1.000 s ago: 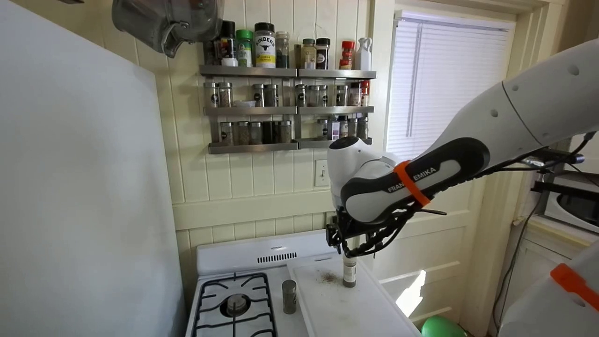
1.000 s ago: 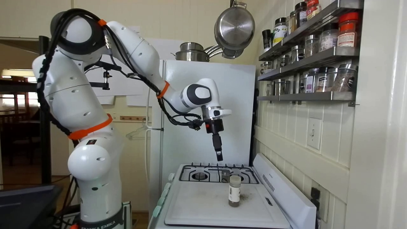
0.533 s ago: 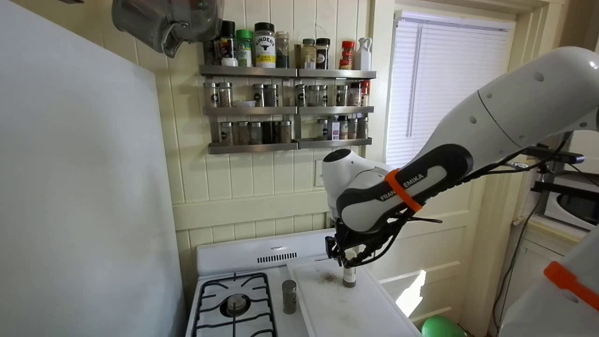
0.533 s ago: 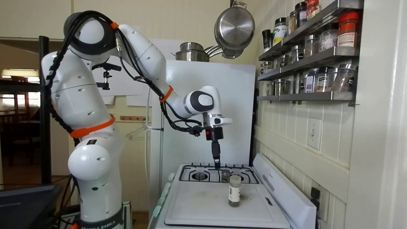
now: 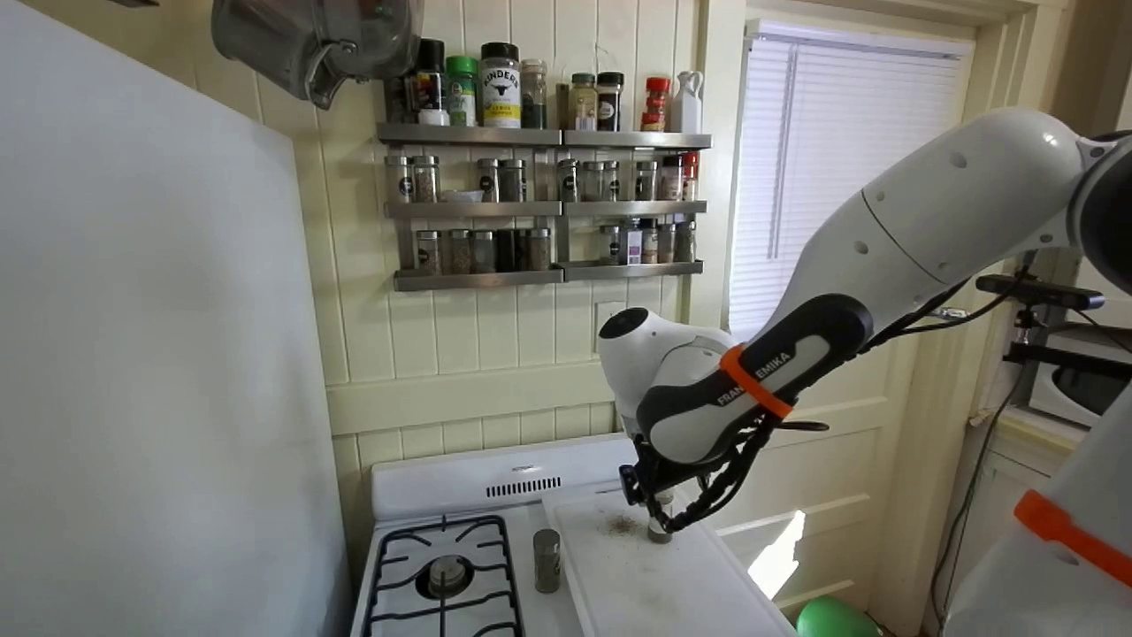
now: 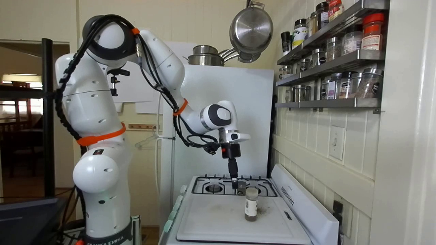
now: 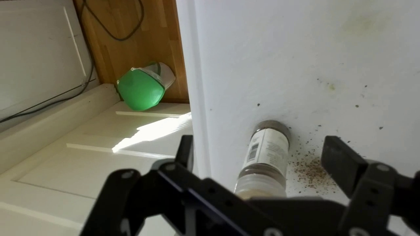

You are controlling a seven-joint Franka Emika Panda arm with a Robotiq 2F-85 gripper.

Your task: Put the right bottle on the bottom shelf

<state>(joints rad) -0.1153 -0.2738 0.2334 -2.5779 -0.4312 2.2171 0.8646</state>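
the gripper (image 6: pixel 234 185) stands with fingers spread wide, pinching nothing; the bottle (image 6: pixel 251 206) is upright on the stove cover (image 6: pixel 211 224), low and just right of centre in an exterior view. if the fingers come down off line, one may strike its top and tip it. on the bottom shelf (image 5: pixel 478 280), upper centre in an exterior view, closely set jars (image 5: pixel 483 252) could be knocked if the bottle goes in askew.

Sunlight (image 5: pixel 776 559) is streaking the door (image 5: pixel 849 460), blinds (image 5: pixel 822 159) are covering its upper part, a fridge (image 6: pixel 211 85) is standing near the wall (image 5: pixel 478 332), wood floor (image 7: pixel 160 39) is showing.
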